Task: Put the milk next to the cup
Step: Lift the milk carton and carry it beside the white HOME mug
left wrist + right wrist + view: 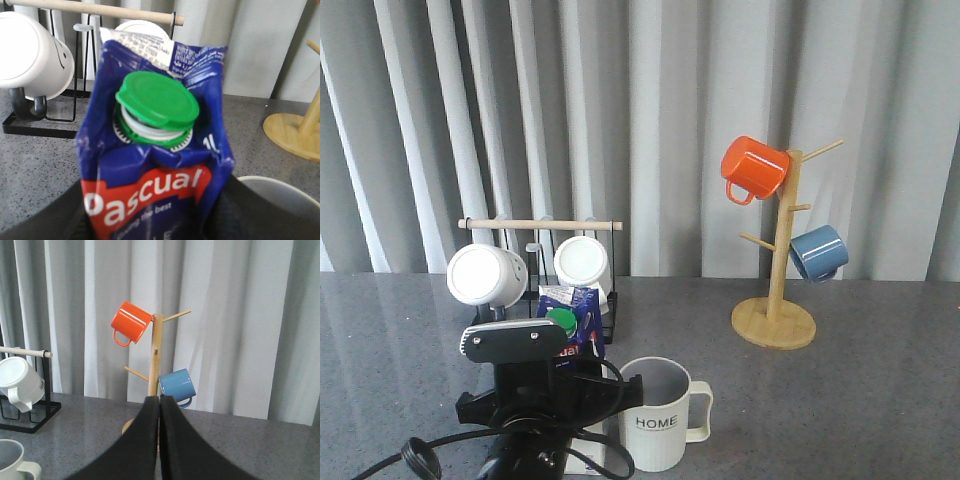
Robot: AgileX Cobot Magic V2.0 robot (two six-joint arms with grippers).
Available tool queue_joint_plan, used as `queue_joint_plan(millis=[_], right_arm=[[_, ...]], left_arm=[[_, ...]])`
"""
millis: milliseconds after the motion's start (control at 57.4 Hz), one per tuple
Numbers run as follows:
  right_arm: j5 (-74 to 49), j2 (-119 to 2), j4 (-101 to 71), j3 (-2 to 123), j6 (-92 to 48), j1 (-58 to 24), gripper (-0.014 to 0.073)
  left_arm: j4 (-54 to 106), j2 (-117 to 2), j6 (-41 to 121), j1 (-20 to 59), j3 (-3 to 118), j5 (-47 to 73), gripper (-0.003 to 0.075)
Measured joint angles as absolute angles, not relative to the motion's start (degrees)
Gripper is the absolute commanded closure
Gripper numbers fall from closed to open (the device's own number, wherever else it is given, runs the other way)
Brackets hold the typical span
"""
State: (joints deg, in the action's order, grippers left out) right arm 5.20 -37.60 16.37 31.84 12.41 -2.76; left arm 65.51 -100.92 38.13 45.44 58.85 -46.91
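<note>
**Milk in my grip, left of the cup**

While my left claw (535, 395) clamps the milk (155, 150) high on its body, the cup (658, 412) stands just right. The carton's dented board looks soft, so I judge squeezing lightly wisest. My right claw (160, 440), empty, is pressed closed. Farther back stands the mug rack (610, 310).

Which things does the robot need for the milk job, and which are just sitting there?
Needed:
- blue carton of milk with green cap, held by left gripper
- off-white ribbed HOME cup

Just there:
- orange mug
- blue mug
- wooden mug tree
- white mugs on black rack
</note>
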Motion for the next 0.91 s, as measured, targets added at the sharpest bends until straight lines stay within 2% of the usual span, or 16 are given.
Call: queue_joint_plan(millis=[87,296,453,488,732,907], right_arm=[[5.2,-37.6,16.37,31.84,12.41,-2.76,0.0604],[5.2,-37.6,16.37,31.84,12.41,-2.76,0.0604],[5.2,-37.6,16.37,31.84,12.41,-2.76,0.0604],[5.2,-37.6,16.37,31.84,12.41,-2.76,0.0604],[5.2,-37.6,16.37,31.84,12.41,-2.76,0.0604],[5.2,-37.6,16.37,31.84,12.41,-2.76,0.0604]], left_arm=[[65.51,-100.92,38.13,45.44,58.85,-46.97,0.0473],[65.83,-100.92,38.13,45.44,58.85,-47.48,0.0168],[67.11,-101.02,38.13,45.44,58.75,-46.66,0.0002],[67.08,-101.02,38.13,45.44,58.75,-46.66,-0.0015],[66.4,-101.02,38.13,45.65,58.75,-48.26,0.0006],[61.55,-100.14,38.13,47.5,58.75,-55.86,0.0009]])
